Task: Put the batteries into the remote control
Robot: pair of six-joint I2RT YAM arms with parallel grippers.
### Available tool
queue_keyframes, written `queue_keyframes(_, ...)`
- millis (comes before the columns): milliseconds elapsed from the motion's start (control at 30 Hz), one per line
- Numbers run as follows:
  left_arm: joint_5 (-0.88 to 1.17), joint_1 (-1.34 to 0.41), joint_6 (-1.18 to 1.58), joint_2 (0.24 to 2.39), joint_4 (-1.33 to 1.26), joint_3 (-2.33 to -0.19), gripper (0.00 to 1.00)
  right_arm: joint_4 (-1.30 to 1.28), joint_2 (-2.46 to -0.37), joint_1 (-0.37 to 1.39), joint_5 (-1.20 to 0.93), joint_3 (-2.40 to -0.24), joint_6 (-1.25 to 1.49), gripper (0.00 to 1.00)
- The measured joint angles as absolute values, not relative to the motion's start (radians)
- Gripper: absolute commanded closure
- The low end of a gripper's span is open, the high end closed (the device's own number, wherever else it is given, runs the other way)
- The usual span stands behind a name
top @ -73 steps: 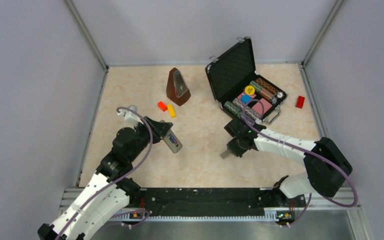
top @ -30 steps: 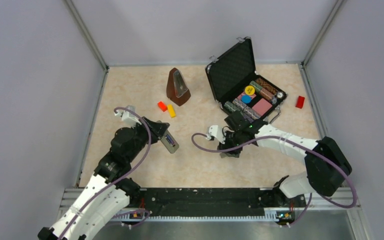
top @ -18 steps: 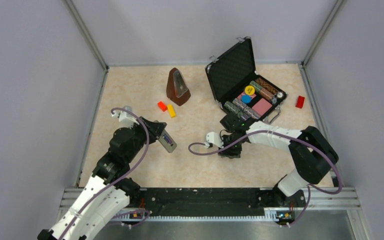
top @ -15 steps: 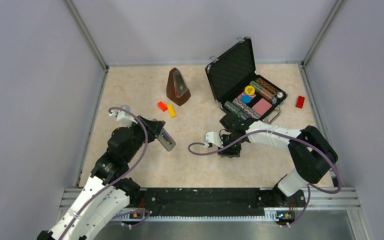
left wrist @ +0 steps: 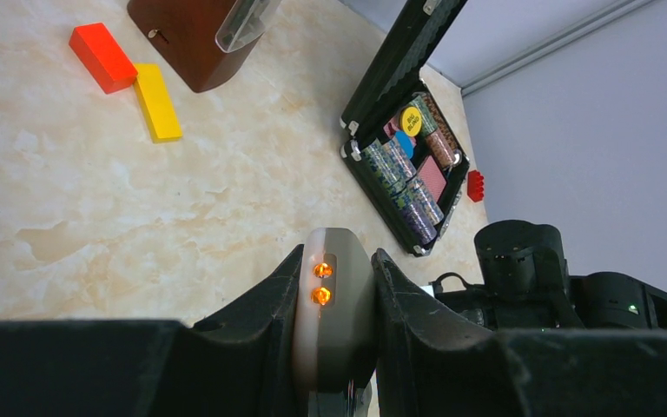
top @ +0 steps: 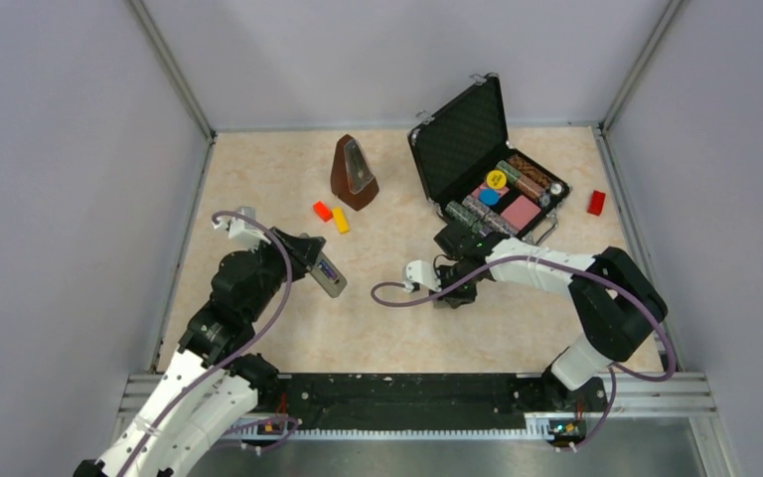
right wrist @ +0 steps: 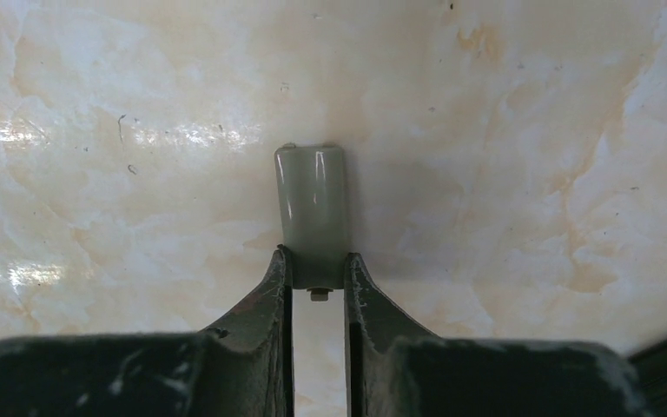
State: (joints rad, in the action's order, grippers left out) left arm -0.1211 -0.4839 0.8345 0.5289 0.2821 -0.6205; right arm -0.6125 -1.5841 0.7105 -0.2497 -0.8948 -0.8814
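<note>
Right gripper [right wrist: 319,263] just went from slightly apart to pinched on the grey cover [right wrist: 311,200] lying mid-frame on the table [right wrist: 530,130], left gripper [left wrist: 337,261] stays clamped on the remote [top: 326,275] centre-left, so closing the back probably comes next.

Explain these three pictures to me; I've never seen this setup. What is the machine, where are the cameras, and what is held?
Two robot arms are bolted at the near edge of a table. The wide picture looks down from above and behind them; the other two come from a camera on each wrist. The left end effector is shut on the remote control, held above the table. The right end effector pinches a small grey cover piece lying flat. Also there: a metronome, an open black case, a red block, a yellow block.
</note>
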Motion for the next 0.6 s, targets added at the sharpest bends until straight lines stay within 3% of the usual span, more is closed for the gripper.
queue_keyframes(367, -0.105, -0.479, 0.843, 0.557, 0.267, -0.616, 1.00, -0.614, -1.456, 0.710, -0.307, -0.897, -0.744, 0.99)
queue_keyframes(600, -0.036, -0.479, 0.869, 0.605, 0.187, -0.577, 1.00, -0.573, -1.291, 0.711, -0.344, -0.905, -0.410, 1.00)
